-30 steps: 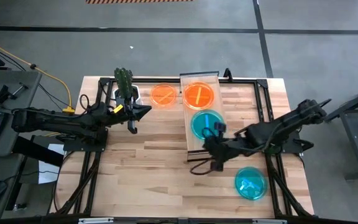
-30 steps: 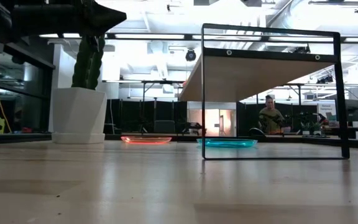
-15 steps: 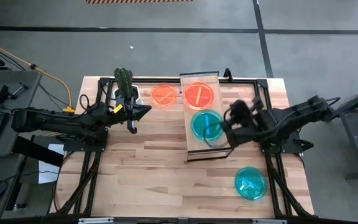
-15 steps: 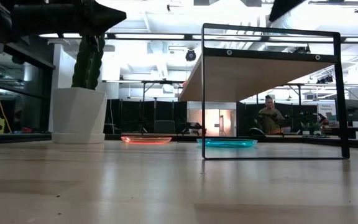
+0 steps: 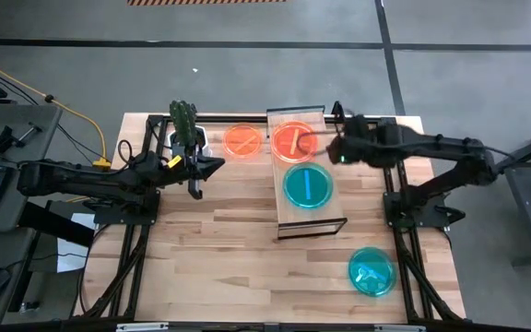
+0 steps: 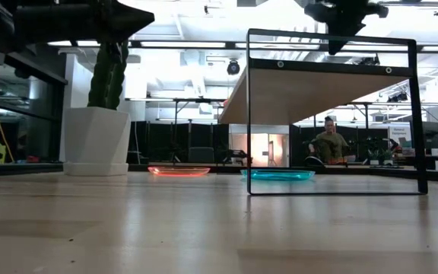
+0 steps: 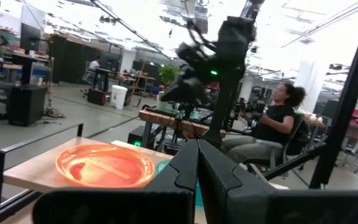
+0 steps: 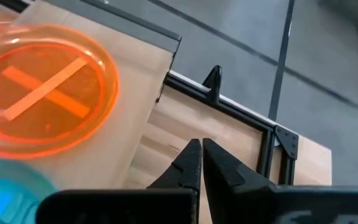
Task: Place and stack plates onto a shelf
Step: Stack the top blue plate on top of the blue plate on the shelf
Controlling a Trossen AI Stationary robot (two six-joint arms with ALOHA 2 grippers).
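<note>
Your light-wood plank shelf (image 5: 300, 175) carries translucent round orange plate (image 5: 294, 141) and teal plate (image 5: 308, 185), right gripper (image 5: 332, 148) closed and empty beside the orange plate, left gripper (image 5: 194, 190) closed, empty, left of shelf.

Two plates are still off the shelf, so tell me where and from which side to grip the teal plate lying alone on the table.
Grip the teal plate by its raised rim, on the edge facing the right pincer, coming down from above with one finger inside and one outside. It lies flat on the table, too wide and shallow to span, so probably only the thin rim offers a hold. Nothing crowds it.
</note>
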